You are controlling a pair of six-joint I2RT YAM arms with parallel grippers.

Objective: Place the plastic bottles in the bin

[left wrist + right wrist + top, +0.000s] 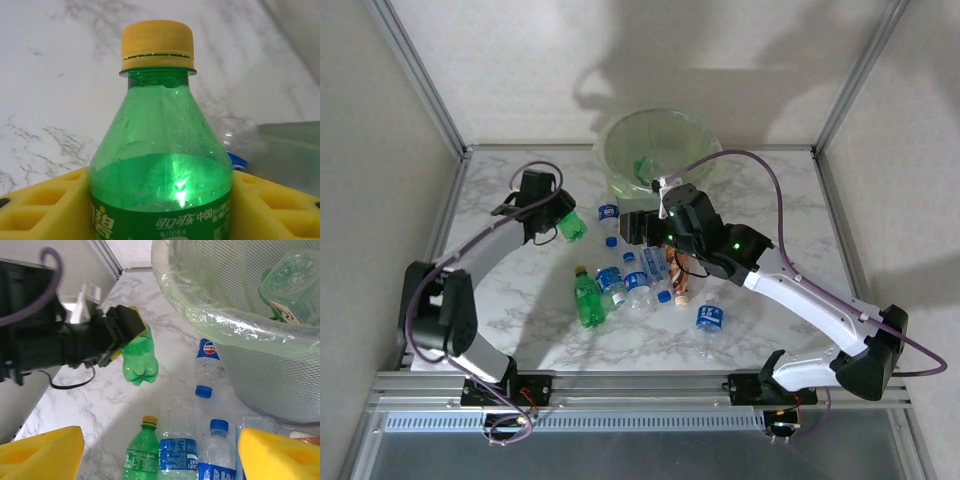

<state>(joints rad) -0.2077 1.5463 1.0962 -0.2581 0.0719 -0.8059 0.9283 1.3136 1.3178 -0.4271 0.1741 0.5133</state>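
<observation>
Top external view: your left gripper (pixel 560 224) is clamping the green bottle (pixel 575 229) at 8 o'clock from the bin (pixel 616 138), with bare marble table (pixel 500 285) lying open toward 9. Your right gripper (pixel 160 460) is hanging released above the bottle pile (pixel 635 282). Chinese lettering is showing on the green label, and a Pepsi bottle (pixel 206 360) is lying beside the bin's wall.

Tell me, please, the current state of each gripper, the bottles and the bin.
left gripper: shut on the green bottle
right gripper: open, empty
green bottle: capped, held
bin: upright, lined
binned bottle: inside the bin
other bottles: loose on the table
</observation>
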